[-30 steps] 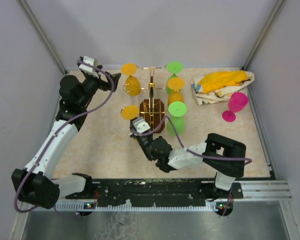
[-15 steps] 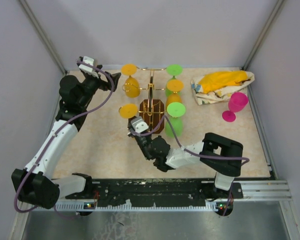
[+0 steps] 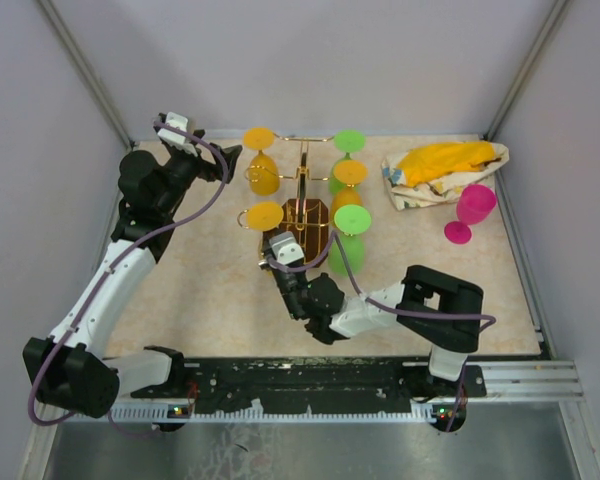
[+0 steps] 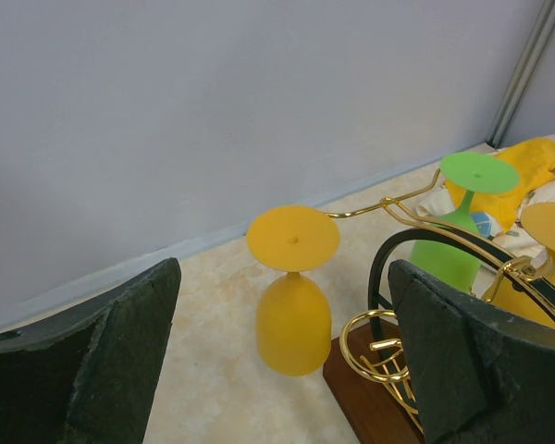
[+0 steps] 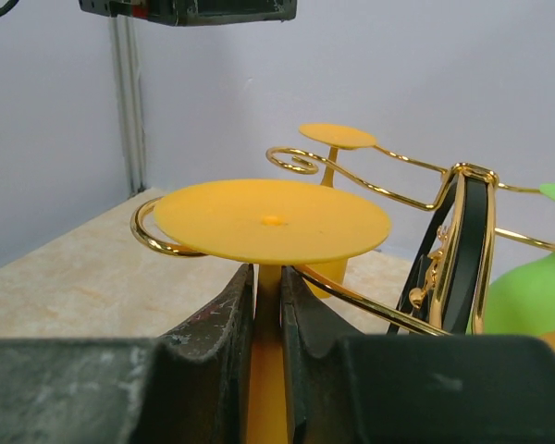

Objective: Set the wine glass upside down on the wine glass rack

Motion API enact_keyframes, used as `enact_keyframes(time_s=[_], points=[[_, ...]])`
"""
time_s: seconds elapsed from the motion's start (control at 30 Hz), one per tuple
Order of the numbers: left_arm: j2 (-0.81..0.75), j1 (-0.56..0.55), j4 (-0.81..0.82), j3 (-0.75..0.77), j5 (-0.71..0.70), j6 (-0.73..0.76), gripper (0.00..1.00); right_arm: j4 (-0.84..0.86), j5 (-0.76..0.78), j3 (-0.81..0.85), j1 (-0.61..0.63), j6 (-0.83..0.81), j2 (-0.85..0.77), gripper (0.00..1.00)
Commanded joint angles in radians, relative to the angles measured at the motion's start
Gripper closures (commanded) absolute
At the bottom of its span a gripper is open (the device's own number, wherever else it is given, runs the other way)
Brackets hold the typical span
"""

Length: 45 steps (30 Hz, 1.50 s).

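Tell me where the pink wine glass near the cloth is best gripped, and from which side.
Grip the pink wine glass at its thin stem, between bowl and foot; the bowl is wide and round. It seems to stand upright, so come level from the near side: the yellow cloth lies close behind it.

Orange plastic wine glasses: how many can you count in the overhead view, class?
3. The back-left orange glass and right-side glass hang on the gold wire rack; front-left glass sits in the right gripper. None seems hidden.
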Motion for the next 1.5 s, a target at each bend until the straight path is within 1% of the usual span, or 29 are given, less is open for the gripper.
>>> enact_keyframes(time_s=[0.0, 0.53, 1.0, 1.47], points=[[-0.019, 0.007, 0.037, -0.007, 0.006, -0.011, 0.01, 0.143, 0.061, 0.042, 0.007, -0.04, 0.01, 0.86], [-0.023, 0.007, 0.04, -0.014, -0.002, -0.007, 0.01, 0.039, -0.009, 0.067, 0.007, 0.057, 0.03, 0.86], [-0.032, 0.007, 0.047, -0.029, -0.01, -0.002, 0.01, 0.032, 0.028, 0.137, 0.008, 0.033, 0.099, 0.85], [-0.036, 0.007, 0.052, -0.036, -0.007, -0.01, 0.01, -0.013, -0.086, 0.14, 0.007, 0.08, 0.101, 0.84]])
